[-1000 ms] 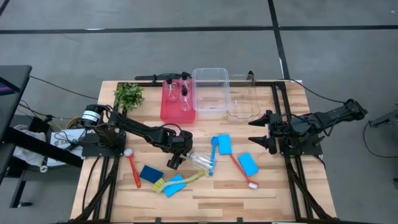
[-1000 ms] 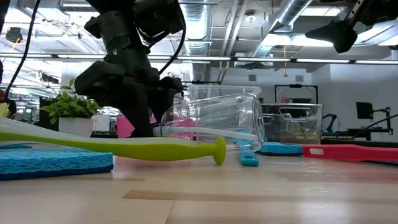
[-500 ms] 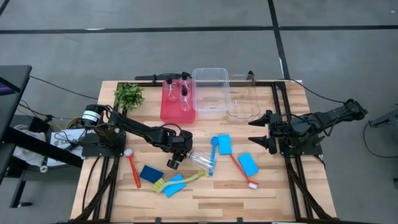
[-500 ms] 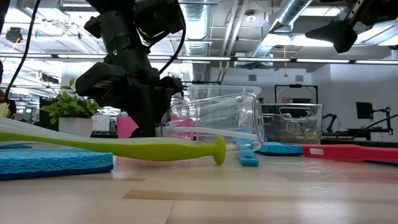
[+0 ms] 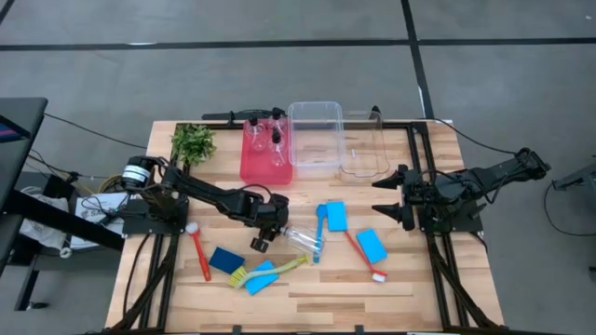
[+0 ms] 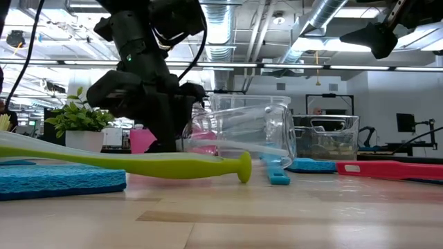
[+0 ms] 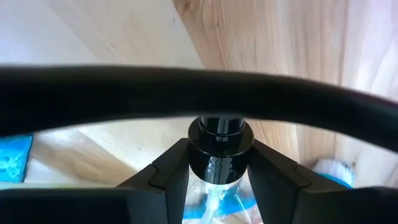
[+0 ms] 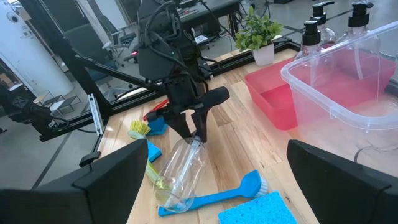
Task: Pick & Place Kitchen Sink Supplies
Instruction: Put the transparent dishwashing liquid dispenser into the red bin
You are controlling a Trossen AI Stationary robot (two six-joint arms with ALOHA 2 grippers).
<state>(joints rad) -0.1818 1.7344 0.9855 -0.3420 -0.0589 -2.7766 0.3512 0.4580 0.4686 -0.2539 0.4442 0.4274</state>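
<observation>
Nearest the front edge of the counter [image 5: 307, 298] lie a yellow-green brush [image 5: 270, 270], blue sponges [image 5: 225, 259] and a red brush [image 5: 199, 249], all loose. Just behind them a clear bottle [image 5: 300, 240] lies on its side across a blue brush [image 5: 318, 233], its black cap [image 7: 219, 134] pointing toward the left arm. The left gripper [image 5: 264, 240] is down at that cap, its fingers [image 7: 166, 171] closed on either side of the neck, as the left wrist view shows; the bottle's body rests on the counter.

The step in hand looks like the grasp on this bottle, made but not yet lifted. Next, I judge, it must be raised by the neck without the body swinging or dragging the blue brush, then carried back to the red tray [image 5: 264, 166], where three bottles [image 5: 274, 141] already stand upright.

The right gripper [image 5: 384, 197] waits at the right side, fingers wide apart and empty.
</observation>
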